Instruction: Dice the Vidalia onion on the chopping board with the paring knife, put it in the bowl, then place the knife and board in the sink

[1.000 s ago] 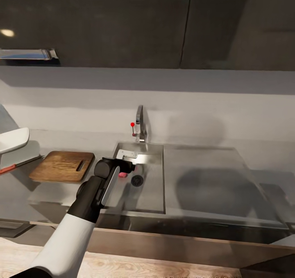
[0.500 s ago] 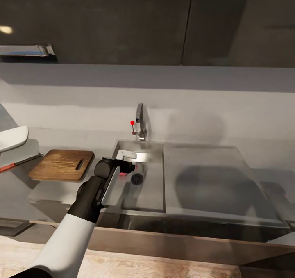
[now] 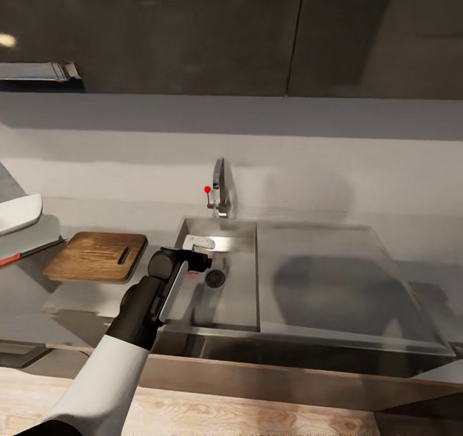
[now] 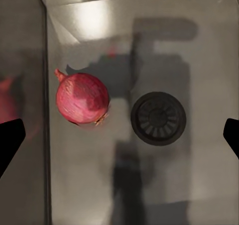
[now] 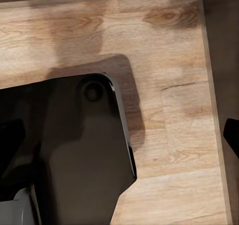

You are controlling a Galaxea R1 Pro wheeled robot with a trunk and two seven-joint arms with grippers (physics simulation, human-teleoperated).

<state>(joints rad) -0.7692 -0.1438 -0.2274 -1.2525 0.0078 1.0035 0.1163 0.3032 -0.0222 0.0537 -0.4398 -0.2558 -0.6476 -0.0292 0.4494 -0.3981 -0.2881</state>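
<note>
Left pincer (image 4: 119, 135): poised over the sink (image 3: 241, 294), pointing down into the basin; fingertips (image 4: 10, 140) spread wide at the two edges of the wrist view, nothing between them.

Vidalia onion (image 4: 82, 98): reddish-pink, on the basin floor beneath the left pincer, nearer one fingertip than the other, close to the basin wall; not touched by either finger.

Drain (image 4: 158, 118): round, dark, just beside the onion, between the fingers.

Faucet (image 3: 220, 188): chrome, red knob, at the back rim of the sink, beyond the left pincer.

Drainboard (image 3: 328, 281): flat grey steel, to the right of the basin.

Chopping board (image 3: 96, 256): brown wood with handle hole, flat on the counter (image 3: 26, 294), left of the left pincer.

Paring knife (image 3: 9, 260): red handle at the far left edge, beyond the board.

Bowl (image 3: 16, 212): white, partly cut off, far left.

Room: pale grey wall behind, dark upper cabinets (image 3: 193, 31) above.

Right pincer (image 5: 119, 135): one dark fingertip at each edge of its view, apart, over light wood floor (image 5: 164, 46) and dark robot body (image 5: 74, 155).
</note>
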